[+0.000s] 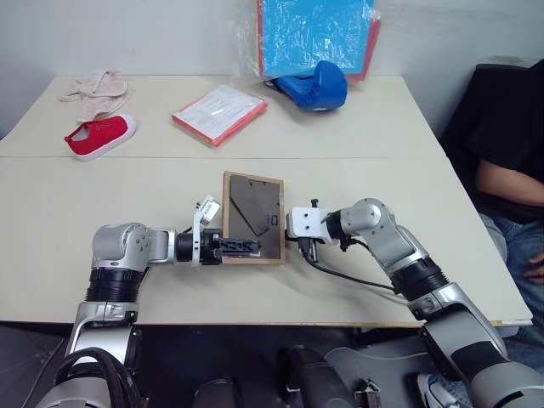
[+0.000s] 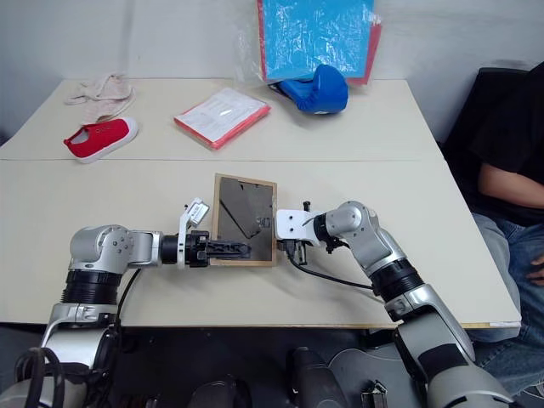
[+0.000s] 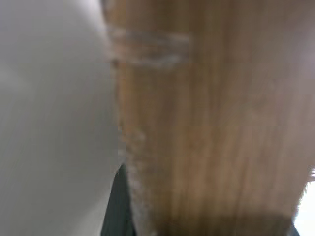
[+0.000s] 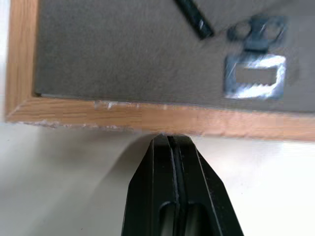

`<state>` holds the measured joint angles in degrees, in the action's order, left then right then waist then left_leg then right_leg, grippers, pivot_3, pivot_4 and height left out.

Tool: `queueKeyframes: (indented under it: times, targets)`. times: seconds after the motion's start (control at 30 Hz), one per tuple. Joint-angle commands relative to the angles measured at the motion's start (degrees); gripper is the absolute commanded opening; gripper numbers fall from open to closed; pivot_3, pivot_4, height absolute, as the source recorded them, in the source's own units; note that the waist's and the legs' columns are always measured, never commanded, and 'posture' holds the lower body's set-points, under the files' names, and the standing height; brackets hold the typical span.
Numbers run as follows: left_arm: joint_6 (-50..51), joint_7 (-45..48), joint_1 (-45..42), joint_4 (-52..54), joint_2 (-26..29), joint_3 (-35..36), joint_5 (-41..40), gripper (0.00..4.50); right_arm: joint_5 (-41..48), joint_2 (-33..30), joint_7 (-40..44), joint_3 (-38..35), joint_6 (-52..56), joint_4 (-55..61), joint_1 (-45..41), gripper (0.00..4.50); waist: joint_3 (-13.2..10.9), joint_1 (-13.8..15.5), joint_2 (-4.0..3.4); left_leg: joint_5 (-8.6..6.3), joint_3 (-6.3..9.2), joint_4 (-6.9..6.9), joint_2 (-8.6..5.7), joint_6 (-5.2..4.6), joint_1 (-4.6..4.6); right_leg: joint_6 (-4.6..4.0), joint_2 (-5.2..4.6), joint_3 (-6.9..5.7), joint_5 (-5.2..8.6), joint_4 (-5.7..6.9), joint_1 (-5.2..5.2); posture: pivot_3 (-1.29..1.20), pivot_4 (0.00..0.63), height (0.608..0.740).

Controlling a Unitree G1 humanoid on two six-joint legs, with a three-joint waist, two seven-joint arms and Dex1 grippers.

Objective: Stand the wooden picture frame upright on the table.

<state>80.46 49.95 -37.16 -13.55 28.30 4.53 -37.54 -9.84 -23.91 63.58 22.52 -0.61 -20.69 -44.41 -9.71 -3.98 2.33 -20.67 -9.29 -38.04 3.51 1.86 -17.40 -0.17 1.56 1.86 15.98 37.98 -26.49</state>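
Observation:
The wooden picture frame (image 1: 252, 218) is held face down above the middle of the table (image 1: 102, 204), its dark back panel and easel stand facing up. My left gripper (image 1: 244, 247) reaches in from the left along the frame's near rail, and its black fingers (image 2: 228, 248) are closed on that rail. In the left wrist view the light wood (image 3: 206, 128) sits right up against the camera. My right gripper (image 4: 171, 143) is shut with nothing in it, and its tips touch the frame's right edge (image 4: 147, 118).
At the back of the table lie a red shoe (image 1: 100, 136), a pale cloth (image 1: 95, 87), a red-edged booklet (image 1: 219, 113), a blue padded thing (image 1: 314, 87) and a blue board in plastic (image 1: 316, 36). A person (image 1: 510, 170) sits past the table's right edge.

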Motion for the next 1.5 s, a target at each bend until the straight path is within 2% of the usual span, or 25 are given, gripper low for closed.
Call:
queueKeyframes:
  times: [0.03,0.13,0.3,0.5,0.53,0.7,0.77,0.87,0.97,1.03,1.1,1.2,1.3,1.33,1.37,1.4,1.43,1.5]
  targets:
    - [-1.9,0.7,0.3,6.2,2.9,3.0,-2.3,0.85,7.1,-1.3,2.6,-5.8,7.9,6.1,-1.5,0.0,0.0,-0.6,0.0,0.0,0.01,0.0,0.0,0.01,-0.02,0.0,0.0,0.0,0.0,0.0,-0.03,0.0,0.15,0.74]
    - [-2.9,1.3,2.0,11.9,5.4,3.1,-3.5,0.85,15.9,-1.9,5.1,-11.1,22.8,12.2,-3.1,0.61,-0.1,-1.1,-0.07,-0.01,0.02,0.03,0.04,0.03,-0.1,0.0,0.01,-0.01,0.0,0.01,-0.12,0.0,0.15,0.74]
    - [-4.1,0.7,3.1,16.7,6.7,3.9,-4.5,0.85,27.8,-1.6,5.6,-15.7,42.3,20.9,-6.5,2.28,-0.1,-1.1,-0.09,-0.01,0.06,0.03,0.06,0.06,-0.1,-0.04,0.02,-0.05,0.02,0.02,-0.12,0.0,0.15,0.74]
    - [-6.5,-0.2,2.0,18.7,5.6,1.8,-4.3,0.85,32.7,4.4,-0.7,-15.5,50.5,21.9,-9.3,4.35,-0.1,-1.0,-0.09,-0.02,0.08,0.04,0.05,0.06,-0.13,-0.04,0.02,-0.05,0.02,-0.01,-0.13,0.0,0.15,0.74]
    - [-6.9,-0.1,1.8,18.8,5.5,1.3,-4.3,0.85,32.7,5.0,-1.2,-14.8,50.3,22.1,-9.3,4.5,-0.1,-0.9,-0.09,-0.02,0.1,0.04,0.04,0.06,-0.17,-0.04,0.02,-0.05,0.02,-0.04,-0.13,0.0,0.15,0.74]
    - [-7.7,-0.1,1.0,18.5,5.7,0.2,-4.3,0.85,34.2,6.2,-1.6,-12.3,49.4,25.1,-8.8,4.5,-0.1,-0.9,-0.08,-0.05,0.16,0.03,0.04,-0.01,-0.43,-0.02,0.01,-0.11,0.01,-0.16,-0.3,0.0,0.15,0.74]
    - [-7.8,0.0,0.9,18.3,6.3,-0.3,-3.9,0.85,36.7,5.6,-0.1,-12.9,50.0,27.8,-8.3,4.5,-0.1,-0.9,-0.08,-0.05,0.15,-0.06,0.04,-0.02,-0.87,0.01,0.01,-0.11,-0.01,-0.08,-0.73,0.0,0.15,0.74]
    - [-8.3,-0.4,0.8,17.1,6.8,-0.1,-3.4,0.85,40.7,2.6,2.2,-14.5,51.9,31.8,-7.3,4.5,-0.1,-0.9,-0.09,-0.03,0.14,-0.14,0.05,-0.02,-1.22,0.01,0.02,-0.12,-0.01,0.07,-1.13,0.0,0.15,0.74]
    - [-9.2,-0.1,1.0,15.7,7.7,-0.1,-2.9,0.85,40.8,-3.7,3.7,-15.0,50.7,35.2,-4.8,4.5,-0.1,-0.8,-0.09,-0.02,0.18,-0.12,0.05,-0.01,-1.26,-0.02,0.01,-0.16,0.01,0.03,-1.15,0.0,0.15,0.74]
    - [-9.0,-0.2,0.7,15.4,7.8,0.3,-3.3,0.85,37.2,-7.2,3.1,-13.9,46.0,35.4,-3.0,4.5,-0.1,-0.8,-0.08,-0.03,0.19,-0.15,0.04,-0.03,-1.29,0.01,0.0,-0.16,-0.01,-0.03,-1.13,0.0,0.15,0.74]
    - [-8.0,-0.4,0.1,15.7,7.8,0.8,-4.3,0.85,31.1,-10.9,1.9,-13.8,35.9,33.4,-0.7,4.5,-0.1,-0.9,-0.07,-0.02,0.2,-0.16,0.02,-0.07,-1.3,0.04,0.0,-0.14,-0.03,-0.06,-1.1,0.0,0.15,0.74]
    - [-6.8,-0.4,-0.2,16.4,7.7,1.2,-5.4,0.85,21.2,-14.0,0.4,-13.3,14.4,28.6,2.6,4.5,-0.1,-0.9,-0.02,-0.01,0.21,-0.15,-0.04,-0.08,-1.29,0.07,0.01,-0.09,-0.04,-0.07,-1.09,0.0,0.15,0.74]
    - [-6.5,0.1,-0.1,16.8,8.2,0.8,-5.8,0.85,11.1,-14.2,-5.9,-12.5,-9.2,20.9,3.7,4.5,-0.2,-1.2,0.01,0.0,0.18,-0.13,-0.04,-0.08,-1.27,0.08,0.02,-0.06,-0.04,-0.05,-1.1,0.0,0.15,0.74]
    - [-6.1,0.3,-0.3,16.8,8.2,0.8,-6.1,0.85,3.8,-14.2,-12.9,-11.8,-23.4,16.5,3.2,4.5,-0.2,-1.2,0.01,0.01,0.17,-0.13,-0.04,-0.06,-1.27,0.08,0.02,-0.05,-0.04,-0.04,-1.1,0.0,0.15,0.74]
    - [-5.7,0.6,-0.6,16.7,8.2,0.7,-6.5,0.85,-7.2,-15.0,-22.8,-10.3,-37.6,12.7,1.9,4.5,-0.2,-1.3,0.02,0.01,0.17,-0.12,-0.03,-0.05,-1.26,0.08,0.02,-0.05,-0.04,-0.03,-1.1,0.0,0.15,0.74]
    - [-5.4,0.8,-1.0,16.5,8.0,0.7,-6.8,0.85,-14.7,-15.0,-29.9,-9.2,-47.4,9.1,0.7,4.5,-0.2,-1.4,0.01,0.02,0.17,-0.12,-0.02,-0.04,-1.24,0.07,0.03,-0.05,-0.04,-0.02,-1.1,0.0,0.15,0.74]
    - [-5.0,0.8,-1.4,16.2,7.9,0.8,-7.1,0.85,-21.1,-14.7,-36.6,-8.3,-54.1,5.8,-0.8,4.5,-0.2,-1.6,0.02,0.02,0.16,-0.13,-0.04,-0.04,-1.26,0.07,0.02,-0.01,-0.04,-0.03,-1.13,0.0,0.15,0.74]
    - [-4.1,0.9,-2.4,15.7,7.6,0.9,-7.7,0.85,-32.4,-13.3,-49.8,-6.1,-58.0,0.4,-4.3,4.5,-0.2,-2.0,0.09,0.04,0.14,-0.14,-0.04,-0.04,-1.27,0.07,0.02,0.03,-0.04,-0.02,-1.13,0.0,0.15,0.74]
